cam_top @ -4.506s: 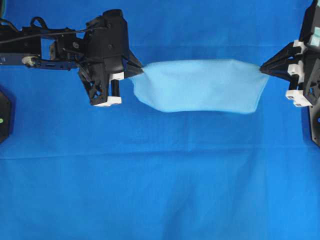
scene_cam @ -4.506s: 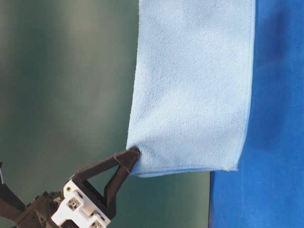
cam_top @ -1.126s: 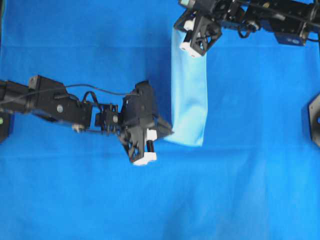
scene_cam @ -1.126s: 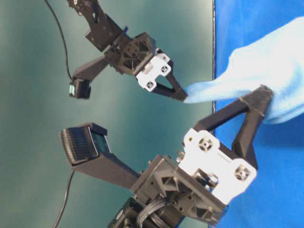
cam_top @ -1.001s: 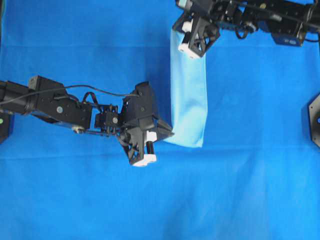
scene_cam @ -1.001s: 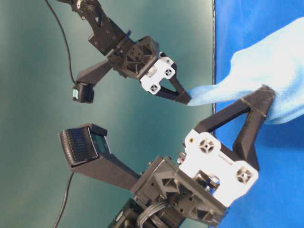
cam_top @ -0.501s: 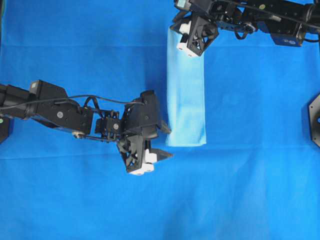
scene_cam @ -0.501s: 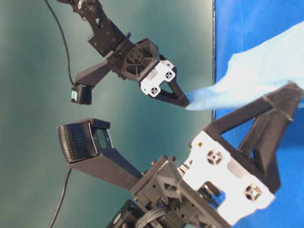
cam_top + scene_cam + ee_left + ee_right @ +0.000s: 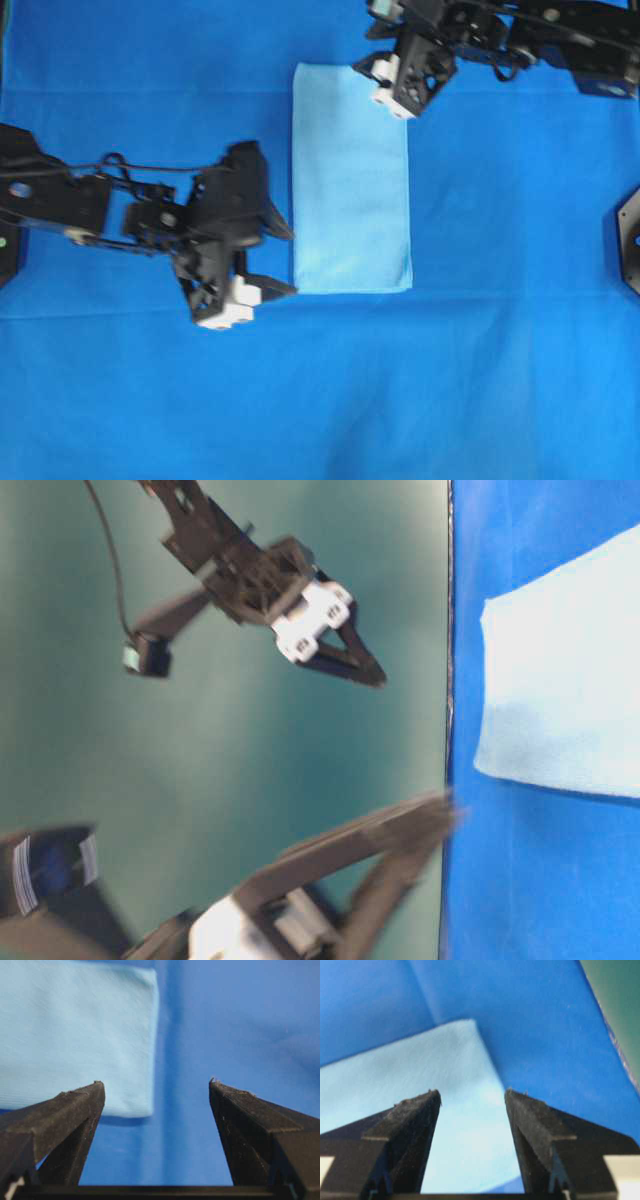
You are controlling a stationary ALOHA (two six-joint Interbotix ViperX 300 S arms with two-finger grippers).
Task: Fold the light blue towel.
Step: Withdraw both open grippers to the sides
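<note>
Overhead: light blue towel flat as a tall folded rectangle on the royal-blue cloth covering the worktop, left end effector spread wide just beside its lower-left corner, right end effector over the top-right corner. Table-level: blurry, towel edge lying down, nothing gripped. Wrist views: left fingers apart beside the hem, right fingers apart above towel; could snag a corner and undo the fold if swung low.

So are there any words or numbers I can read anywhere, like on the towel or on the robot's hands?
None to read.
Light blue towel: plain, no tag or print showing.
Deep blue cloth under it: plain.
Left gripper and right gripper: black and white parts, no letters visible; both are blurred here.
Striped black block in the table-level view: too blurred to tell if it carries any text.
</note>
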